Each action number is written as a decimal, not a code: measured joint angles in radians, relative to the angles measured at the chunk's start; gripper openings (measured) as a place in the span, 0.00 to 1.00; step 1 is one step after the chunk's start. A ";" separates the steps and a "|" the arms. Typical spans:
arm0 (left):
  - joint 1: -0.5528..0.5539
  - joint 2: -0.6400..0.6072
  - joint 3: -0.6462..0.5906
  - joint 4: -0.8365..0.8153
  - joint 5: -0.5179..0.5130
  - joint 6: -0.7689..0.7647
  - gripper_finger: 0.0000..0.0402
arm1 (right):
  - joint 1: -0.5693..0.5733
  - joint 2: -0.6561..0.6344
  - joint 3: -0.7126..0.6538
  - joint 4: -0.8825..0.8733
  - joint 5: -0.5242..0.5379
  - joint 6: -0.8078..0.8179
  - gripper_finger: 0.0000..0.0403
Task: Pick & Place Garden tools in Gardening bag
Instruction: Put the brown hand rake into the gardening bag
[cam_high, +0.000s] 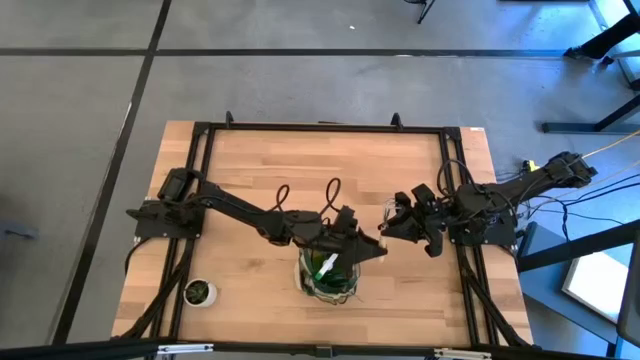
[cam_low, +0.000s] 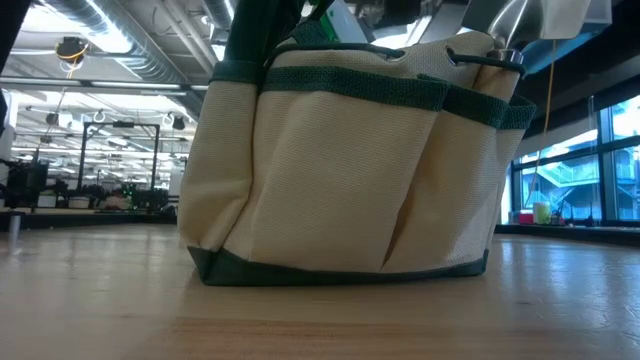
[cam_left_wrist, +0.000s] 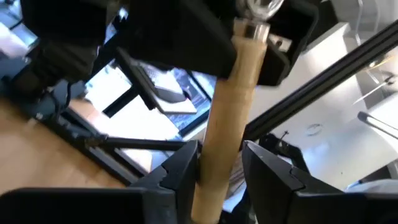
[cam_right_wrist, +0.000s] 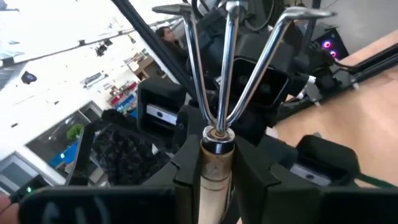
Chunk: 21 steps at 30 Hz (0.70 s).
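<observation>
- High view: the left tool (cam_high: 366, 250) hangs over the olive-green and khaki cloth bag (cam_high: 304, 278) on the wooden table (cam_high: 250, 160). The right tool (cam_high: 392, 225) is just beside the left tool. A green plastic spray bottle (cam_high: 327, 268) is inside the bag.
- Low view: the bag (cam_low: 340, 180) stands upright.
- Left wrist view: the wooden-handled metal garden fork (cam_left_wrist: 227, 124) sits between the left tool's fingers (cam_left_wrist: 273, 177). They are opening to release it.
- Right wrist view: the right tool (cam_right_wrist: 214, 180) is closed on the garden fork (cam_right_wrist: 216, 163). Its prongs point away from that tool. The left arm is nearer the bag.
</observation>
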<state>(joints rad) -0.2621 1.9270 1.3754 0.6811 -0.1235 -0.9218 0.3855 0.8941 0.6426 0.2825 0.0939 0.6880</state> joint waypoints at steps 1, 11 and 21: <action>-0.003 0.000 0.000 -0.013 -0.001 -0.001 0.31 | 0.001 -0.006 0.000 -0.012 0.000 0.000 0.15; -0.009 -0.015 -0.002 -0.073 0.025 -0.005 0.29 | 0.001 -0.034 0.000 -0.078 -0.049 -0.023 0.15; -0.026 -0.125 -0.003 -0.230 0.045 0.027 0.29 | 0.040 -0.037 -0.001 -0.312 -0.162 -0.068 0.15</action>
<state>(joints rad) -0.2882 1.8024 1.3727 0.4515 -0.0785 -0.8951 0.4256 0.8566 0.6415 -0.0290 -0.0681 0.6202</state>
